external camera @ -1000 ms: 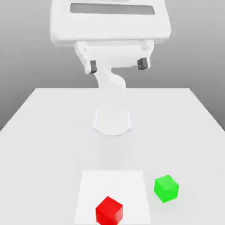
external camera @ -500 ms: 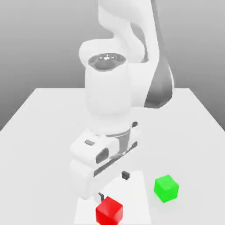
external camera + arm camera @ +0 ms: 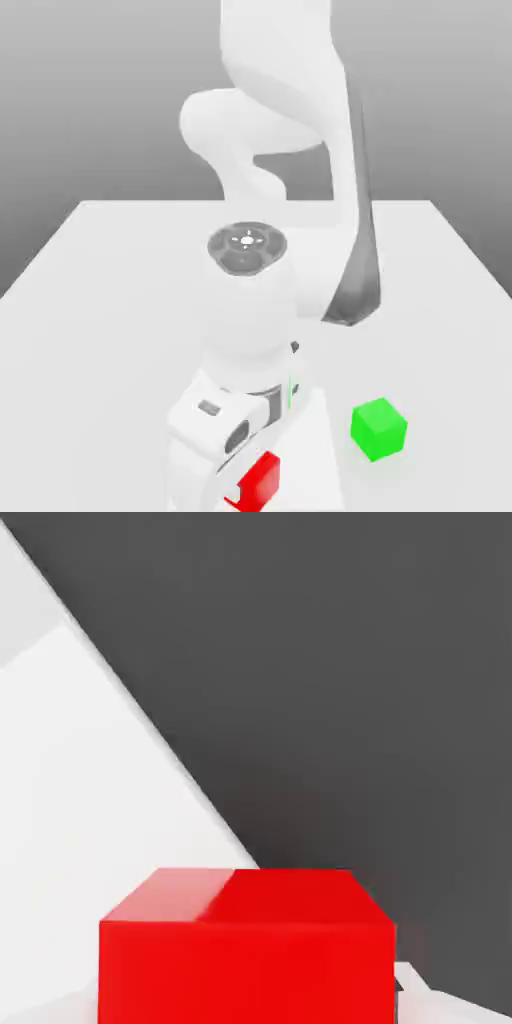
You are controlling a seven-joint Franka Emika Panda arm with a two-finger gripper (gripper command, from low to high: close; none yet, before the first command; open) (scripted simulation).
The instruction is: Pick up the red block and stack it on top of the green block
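Low over the white table, the tool is clamped on the red block (green block sits apart).

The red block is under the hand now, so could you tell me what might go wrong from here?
The hand covers most of the red block, so an off-centre grip could slip on lifting. The green block sits close on the exterior view's right; a low carry could knock it.

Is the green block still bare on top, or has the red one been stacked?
Bare. The green block sits alone on the table; the red block is apart from it, beneath the arm's hand.
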